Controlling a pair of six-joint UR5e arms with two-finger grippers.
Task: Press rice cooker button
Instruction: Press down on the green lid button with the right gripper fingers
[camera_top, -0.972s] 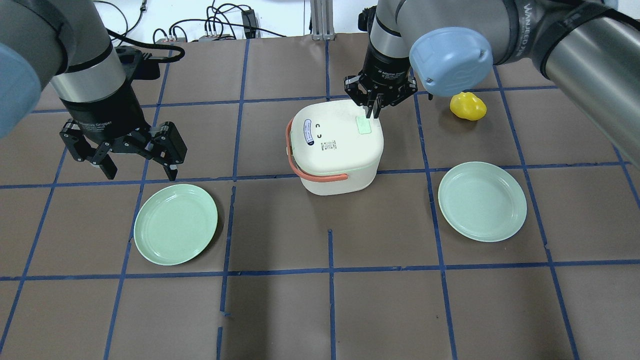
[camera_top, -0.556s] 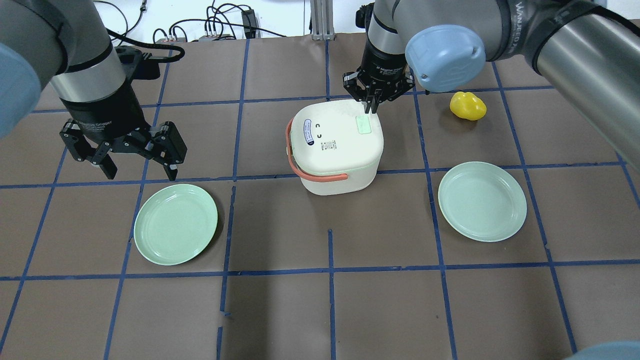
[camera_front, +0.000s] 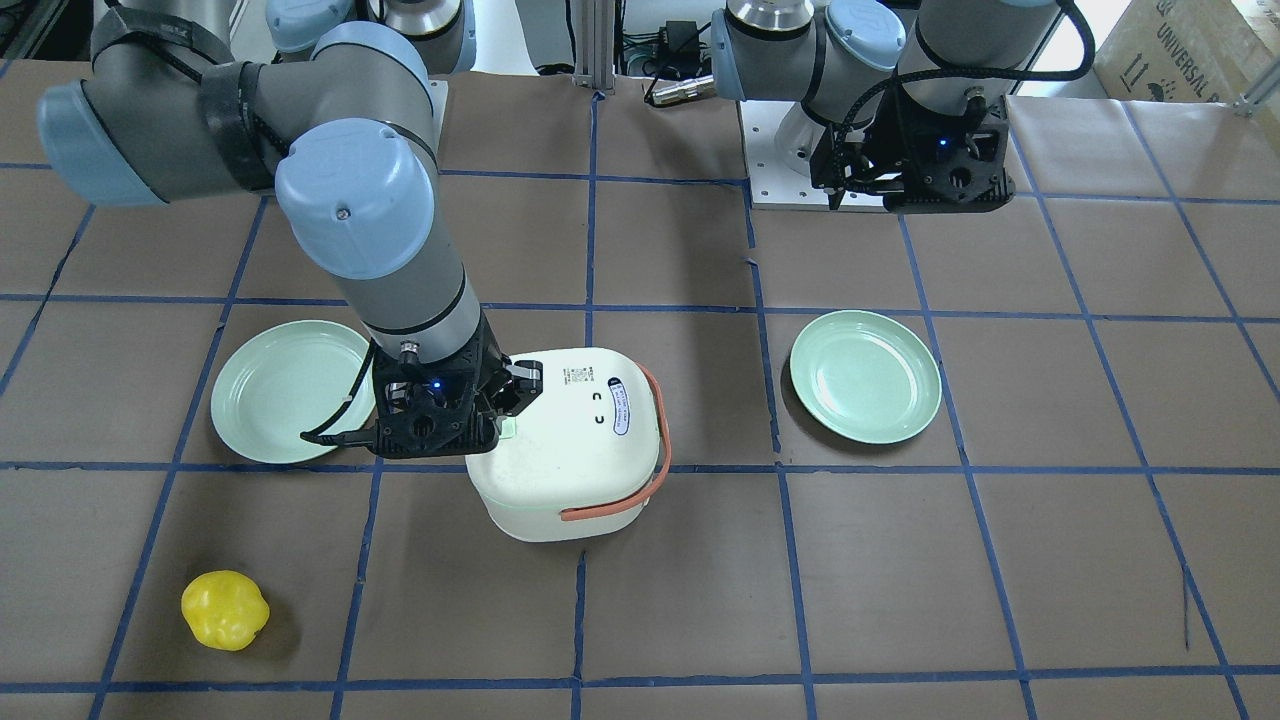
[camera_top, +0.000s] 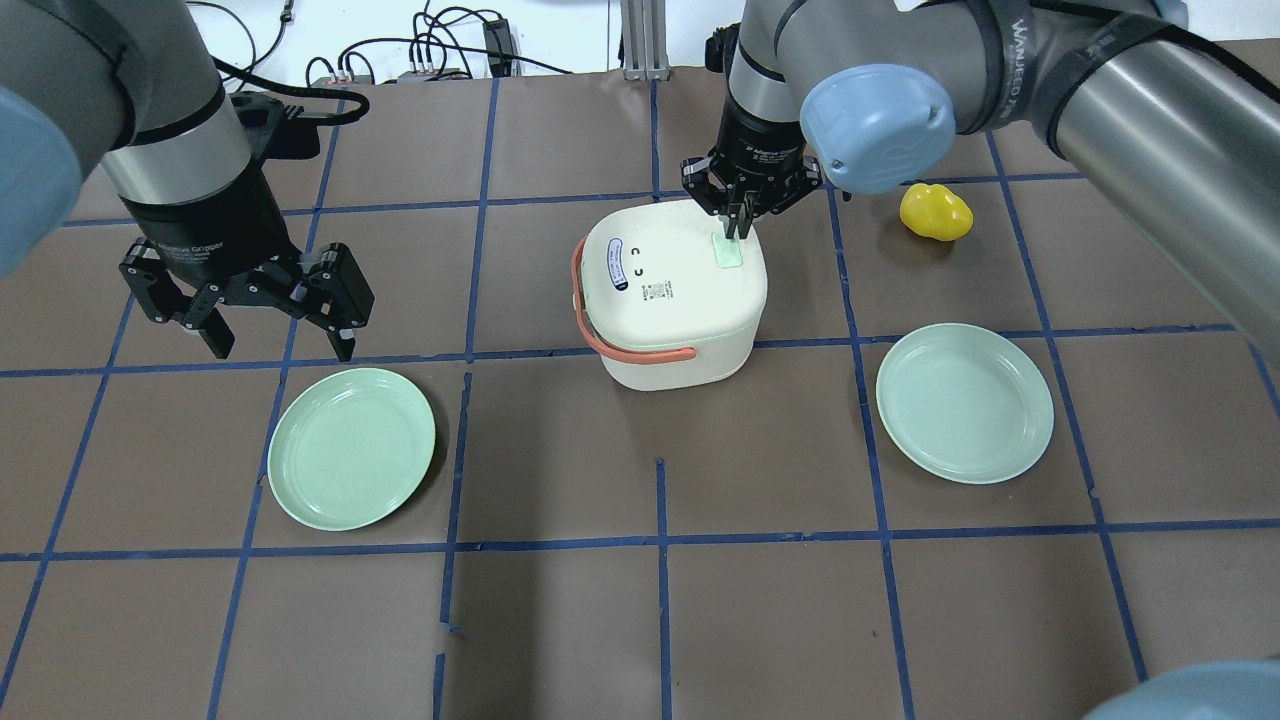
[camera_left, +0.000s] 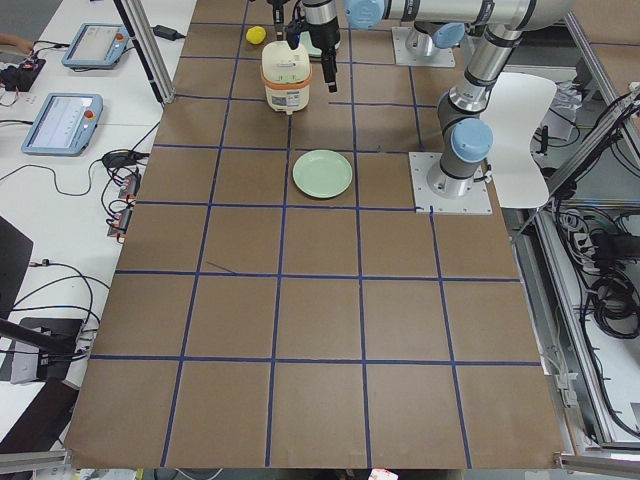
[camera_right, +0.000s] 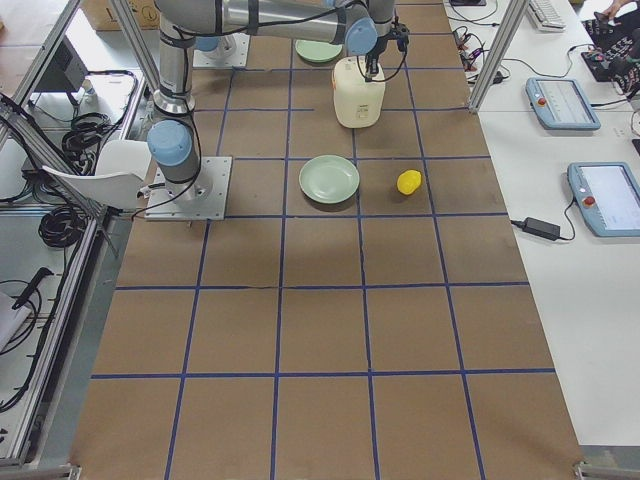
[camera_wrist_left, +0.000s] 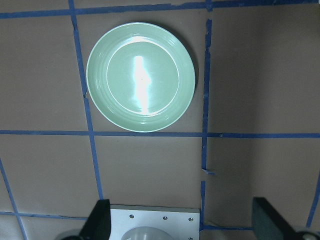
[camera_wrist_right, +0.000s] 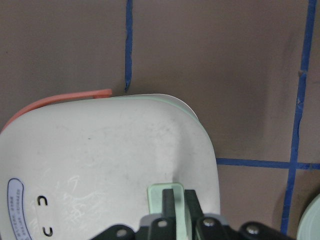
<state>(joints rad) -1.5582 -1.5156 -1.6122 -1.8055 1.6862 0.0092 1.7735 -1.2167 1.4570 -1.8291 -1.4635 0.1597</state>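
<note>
The white rice cooker (camera_top: 670, 300) with an orange handle stands mid-table. Its pale green button (camera_top: 729, 251) sits on the lid's far right part. My right gripper (camera_top: 736, 228) is shut, fingertips pointing down onto the button's far end. In the right wrist view the shut fingers (camera_wrist_right: 172, 200) lie over the button (camera_wrist_right: 159, 192); I cannot tell how hard they press. In the front-facing view the right gripper (camera_front: 503, 424) is at the cooker's (camera_front: 575, 450) lid edge. My left gripper (camera_top: 275, 340) is open and empty, hovering far left of the cooker.
A green plate (camera_top: 351, 448) lies below my left gripper and also shows in the left wrist view (camera_wrist_left: 140, 76). A second green plate (camera_top: 964, 402) lies right of the cooker. A yellow object (camera_top: 936, 212) lies at the far right.
My right gripper has shifted slightly left over the far end of the button and stays shut. The left arm and the cooker have not moved.
</note>
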